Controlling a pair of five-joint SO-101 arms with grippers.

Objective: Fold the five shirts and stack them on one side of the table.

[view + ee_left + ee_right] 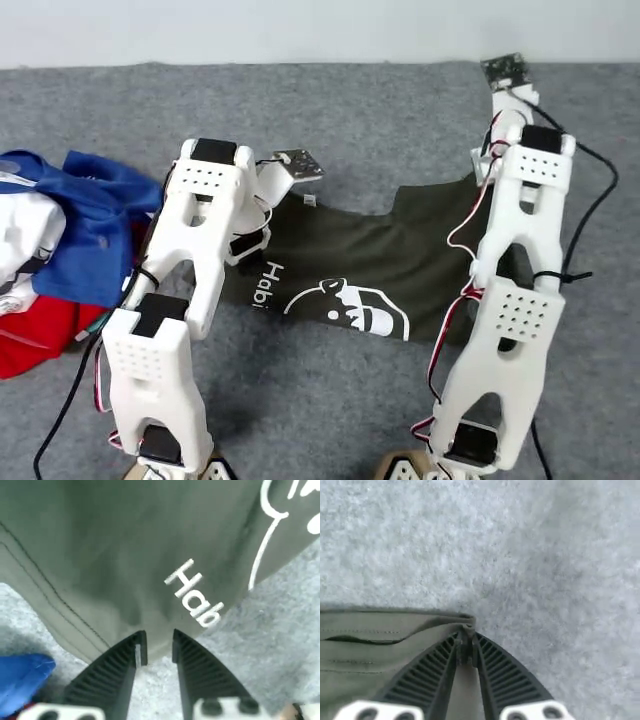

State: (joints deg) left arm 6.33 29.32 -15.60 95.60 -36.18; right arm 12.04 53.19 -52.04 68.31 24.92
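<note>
The dark olive shirt (pixel 370 270) lies spread flat on the grey tabletop (pixel 380 120) between my two arms, print side up. The pile (pixel 80 240) of blue, white and red shirts sits unfolded at the left edge.

The right end effector (pixel 466 640) is clenched on a corner of the shirt, with the stitched hem pinched between the jaws. The left end effector (pixel 157 642) is at the opposite edge. Its jaws stand a little apart with the hem just at their tips, so I read it as released and not yet gripping.

I judge the shirt to be light, limp knit cotton with no stiffness at all. It should sag and drape the moment it is lifted, and the fuzzy tabletop will probably drag on it. A thin single layer can slip from a pinch, so I would take hold on the doubled, stitched hems or seams at matching corners and lift both sides evenly — otherwise the fold will skew.

There is white lettering (pixel 195 595) on the chest beside a white line drawing (pixel 360 305) — some rounded figure. I leave the lettering unread. I see a small white tag at the shirt's top edge.
</note>
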